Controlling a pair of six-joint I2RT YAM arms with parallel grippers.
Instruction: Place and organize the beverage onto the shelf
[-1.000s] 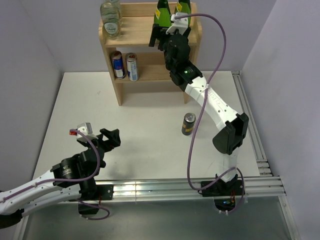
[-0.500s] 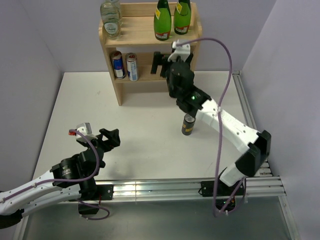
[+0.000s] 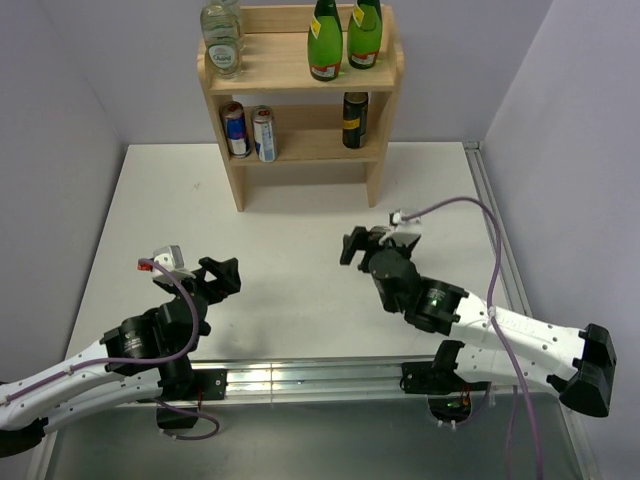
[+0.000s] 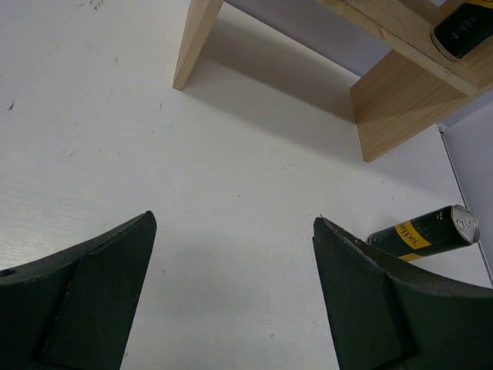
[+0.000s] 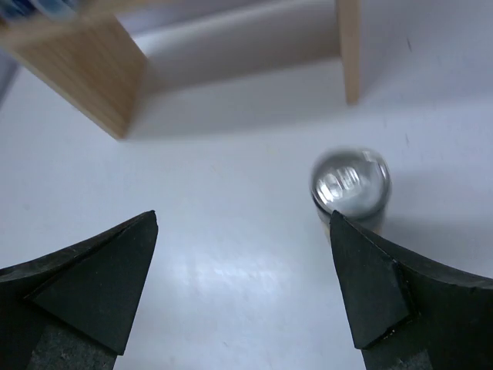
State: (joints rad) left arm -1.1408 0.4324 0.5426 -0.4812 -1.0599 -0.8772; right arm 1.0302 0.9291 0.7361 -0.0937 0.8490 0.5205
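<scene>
The wooden shelf (image 3: 290,70) stands at the back, with clear bottles (image 3: 221,40) and two green bottles (image 3: 344,40) on its top tier. Its middle tier holds a red-blue can (image 3: 236,128), a silver-blue can (image 3: 264,133) and a dark can (image 3: 355,119). One more dark can with a yellow label (image 4: 424,231) stands on the table. The right wrist view shows its silver top (image 5: 350,185) just past my right finger, not between the fingers. My right gripper (image 3: 362,243) (image 5: 243,220) is open above it and hides it in the top view. My left gripper (image 3: 222,275) (image 4: 234,218) hangs open and empty at the near left.
The shelf's side panels (image 4: 393,100) (image 5: 85,69) rise beyond both grippers. Purple-grey walls close in the white table (image 3: 150,200) at the back and sides. An aluminium rail (image 3: 500,240) runs along the table's right edge.
My right arm has pulled back from the shelf's middle tier to the near side, over the can on the table. The dark can on the middle tier now shows. The left arm has not moved.
</scene>
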